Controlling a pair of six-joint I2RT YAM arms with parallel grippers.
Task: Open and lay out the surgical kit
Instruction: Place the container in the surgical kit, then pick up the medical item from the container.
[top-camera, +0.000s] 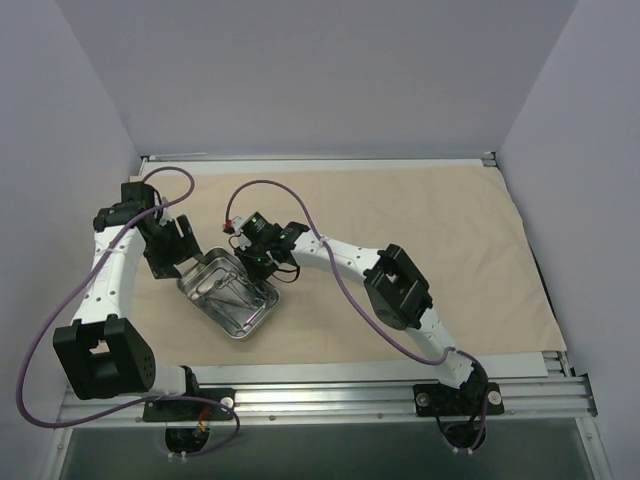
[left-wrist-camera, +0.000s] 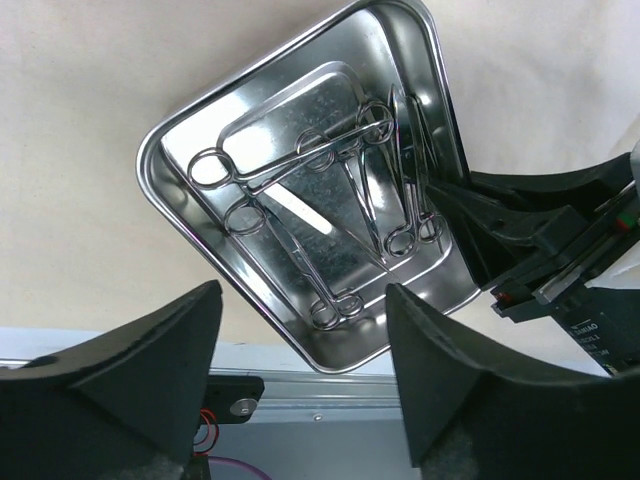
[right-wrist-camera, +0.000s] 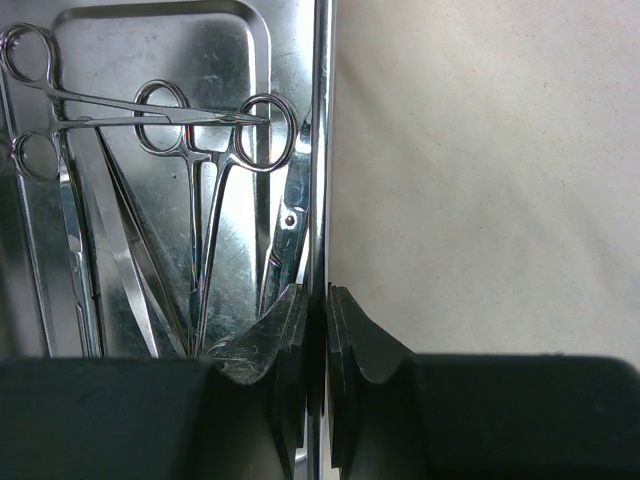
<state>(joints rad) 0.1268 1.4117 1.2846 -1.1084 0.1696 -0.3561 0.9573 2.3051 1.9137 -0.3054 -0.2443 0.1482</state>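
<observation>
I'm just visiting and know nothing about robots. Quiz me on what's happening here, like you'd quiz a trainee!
1. True or false: the instruments lie inside the steel tray.
2. Which gripper clamps the tray's rim? A left, B right.
3. Fill in: the left gripper has its jaws ____.
Key: 1 true; 2 B, the right gripper; 3 open.

The surface is pale and flat, shut in by plain lilac walls on three sides. A large beige cloth lies spread directly on it and covers nearly all of it, flat with a few soft creases. Only narrow bare strips show along the far edge and the near edge. A metal rail runs along the near edge.
</observation>
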